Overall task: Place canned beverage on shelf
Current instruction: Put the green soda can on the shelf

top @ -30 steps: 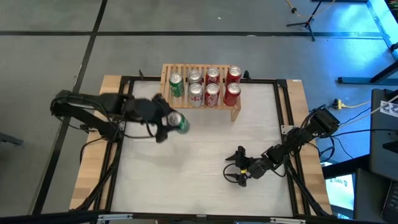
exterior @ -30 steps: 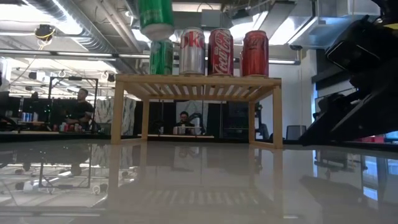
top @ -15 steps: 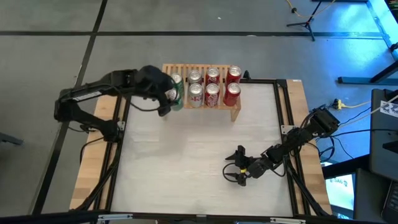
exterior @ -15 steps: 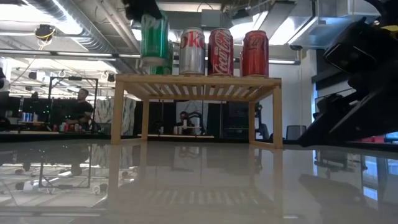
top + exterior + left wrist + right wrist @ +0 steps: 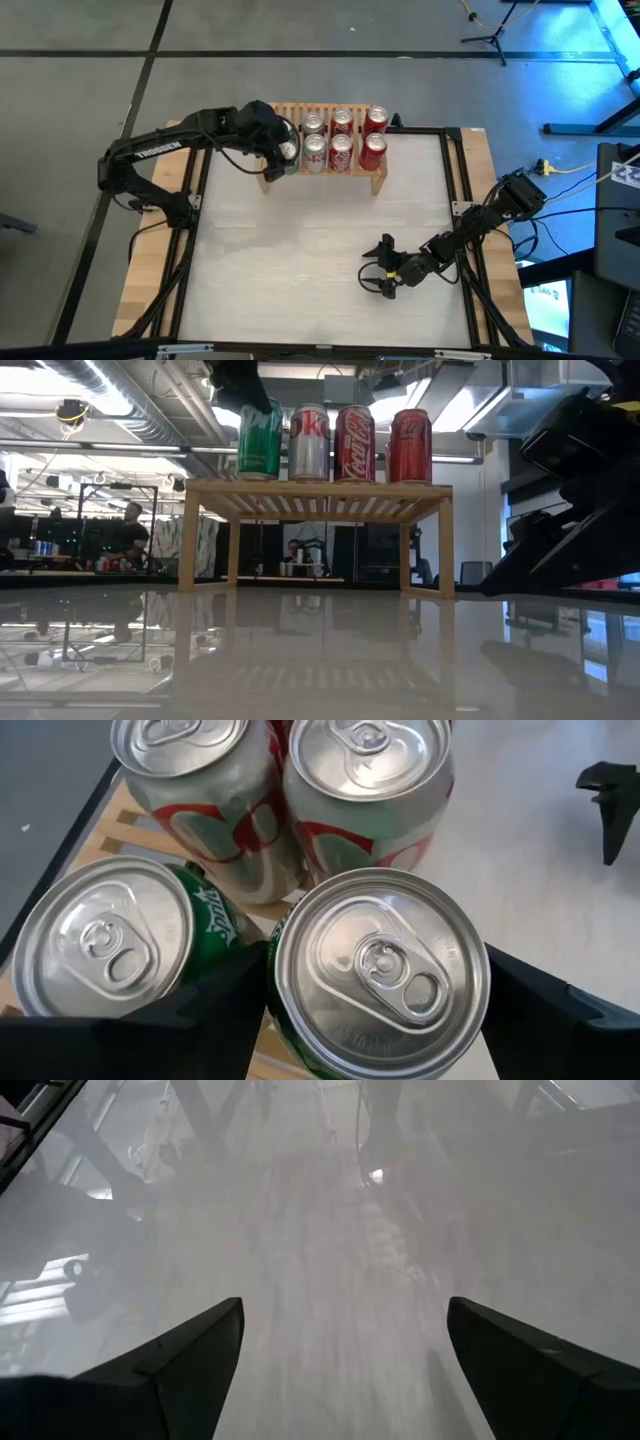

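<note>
The shelf [image 5: 380, 182], a low light-wood slatted rack [image 5: 320, 491], stands at the table's far edge. On it stand silver cans [image 5: 315, 150], red cans [image 5: 372, 150] and a green can [image 5: 100, 952]. My left gripper [image 5: 283, 150] is shut on a second green can [image 5: 378, 968] at the shelf's near left corner [image 5: 259, 440]. My right gripper [image 5: 385, 270] waits open low over the table's right half, with nothing between its fingers [image 5: 180, 1360]. My left gripper pinches the green can's side wall just below the top rim [image 5: 272, 982], with one finger [image 5: 215, 1000] on either side. The fingers slant down from the table's left. The can stands upright, its bottom at the shelf's slats; whether it rests on them I cannot tell.
Silver cans [image 5: 365, 780] stand close beside the held can, and the other green can stands right behind it. The white tabletop [image 5: 300, 240] lies bare in front of the shelf. A black frame [image 5: 455, 180] runs along the table's edges.
My left gripper has carried the green can from over the table's left middle toward the far edge and a little down, to the shelf's near left corner. The can has stayed in the hold and now stands level with the other cans.
</note>
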Motion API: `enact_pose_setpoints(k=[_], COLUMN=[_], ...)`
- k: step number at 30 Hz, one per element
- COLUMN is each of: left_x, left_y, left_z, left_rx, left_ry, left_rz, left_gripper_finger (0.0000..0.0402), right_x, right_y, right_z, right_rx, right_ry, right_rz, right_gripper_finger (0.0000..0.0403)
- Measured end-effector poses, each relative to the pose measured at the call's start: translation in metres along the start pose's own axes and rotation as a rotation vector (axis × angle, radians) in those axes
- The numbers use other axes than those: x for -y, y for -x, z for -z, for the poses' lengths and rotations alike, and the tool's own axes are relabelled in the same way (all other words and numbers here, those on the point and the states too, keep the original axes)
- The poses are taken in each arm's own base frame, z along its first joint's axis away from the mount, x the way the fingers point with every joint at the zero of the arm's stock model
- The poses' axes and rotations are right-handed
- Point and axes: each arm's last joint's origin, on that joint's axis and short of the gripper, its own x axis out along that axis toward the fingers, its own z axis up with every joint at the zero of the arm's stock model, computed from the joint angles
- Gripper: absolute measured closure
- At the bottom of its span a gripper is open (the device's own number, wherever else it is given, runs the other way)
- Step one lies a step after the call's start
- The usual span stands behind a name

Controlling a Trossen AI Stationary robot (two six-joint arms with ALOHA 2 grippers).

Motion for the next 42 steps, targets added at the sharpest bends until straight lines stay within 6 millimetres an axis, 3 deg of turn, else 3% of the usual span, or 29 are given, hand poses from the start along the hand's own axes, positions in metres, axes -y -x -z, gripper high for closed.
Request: enact_pose_setpoints(k=[15,42], left_x=[-0.0083,-0.0087], left_y=[-0.001,-0.0012], left_z=[0.0006,0.0006], left_rx=[0.0,-0.002], left_ry=[-0.023,-0.026], left_rz=[-0.015,-0.036], left_gripper_finger=[0.0075,0.0072], right_x=[0.0,0.0], right_y=[0.0,0.0], right_z=[0.0,0.0], right_rx=[0.0,0.0], right_ry=[0.0,0.0], right_rz=[0.0,-0.001], right_gripper_finger=[0.0059,0.0059])
